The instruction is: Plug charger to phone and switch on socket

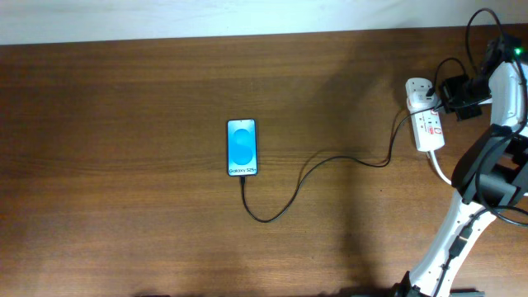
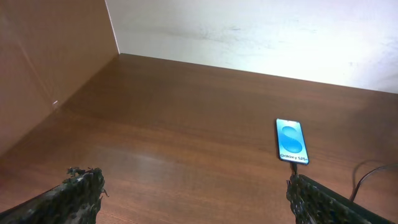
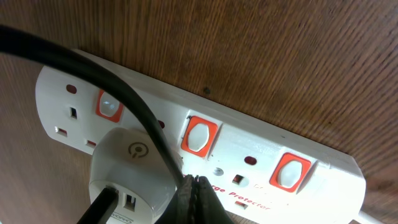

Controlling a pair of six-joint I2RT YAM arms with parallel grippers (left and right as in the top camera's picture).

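Note:
The phone (image 1: 242, 147) lies in the middle of the table, blue screen lit, and shows in the left wrist view (image 2: 291, 140). The thin black charger cable (image 1: 313, 165) runs from the phone's lower end to a white adapter (image 3: 127, 171) plugged into the white socket strip (image 1: 425, 115). In the right wrist view the strip (image 3: 249, 146) shows red-framed switches. My right gripper (image 3: 194, 186) is shut and empty, its tips on the strip's face beside the adapter, just below the middle switch (image 3: 199, 135). My left gripper (image 2: 193, 193) is open and empty, well short of the phone.
A thick white cord (image 1: 441, 169) leaves the strip's near end. The strip lies close to the table's far right edge, with the right arm (image 1: 487, 157) over it. A pale wall (image 2: 261, 31) borders the table's far side.

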